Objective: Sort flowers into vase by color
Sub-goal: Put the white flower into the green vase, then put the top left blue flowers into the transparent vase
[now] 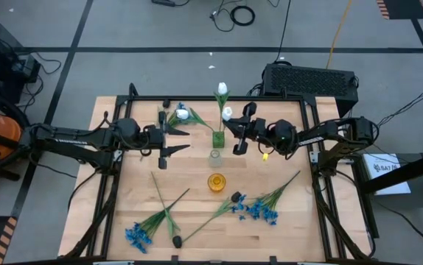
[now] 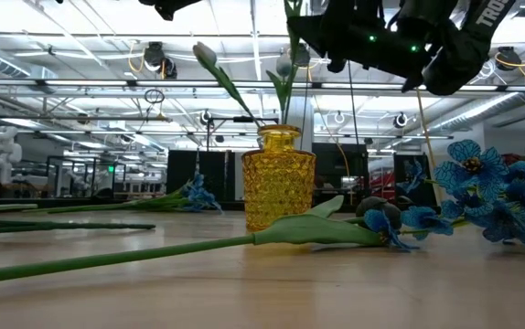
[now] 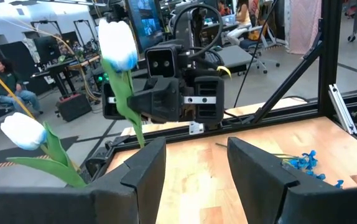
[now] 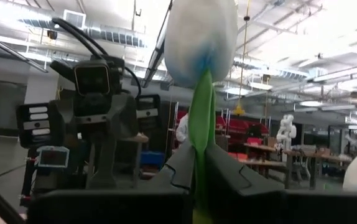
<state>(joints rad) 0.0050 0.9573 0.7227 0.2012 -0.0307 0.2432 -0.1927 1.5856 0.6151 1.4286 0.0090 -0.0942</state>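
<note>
wooden desk (image 1: 138,191) with a black frame stands in a large workshop hall, and the flowers lie and stand on it in several places. near the front edge a bright-blue cluster (image 1: 137,236) lies toward the left corner, and beside it a dark bud (image 1: 177,241) rests on its long green stem. a second blue cluster (image 1: 259,211) lies more to the right, with another dark bud (image 1: 236,196) touching its leaves. in the middle of the desk stands a yellow glass vase (image 1: 216,182), and just behind it a small clear vase (image 1: 214,157). behind that a green vase (image 1: 218,138) holds a white tulip (image 1: 222,90) upright. the right gripper (image 1: 238,131) hangs above the desk just beside the green vase, and its fingers are pressed together on the green stem of a second white tulip (image 4: 201,34), whose bud stands above the fingers. the left gripper (image 1: 169,135) hovers on the left side of the vases with its fingers apart and nothing between them. one more white tulip (image 1: 183,113) stands in the green vase, leaning out to the left.
</note>
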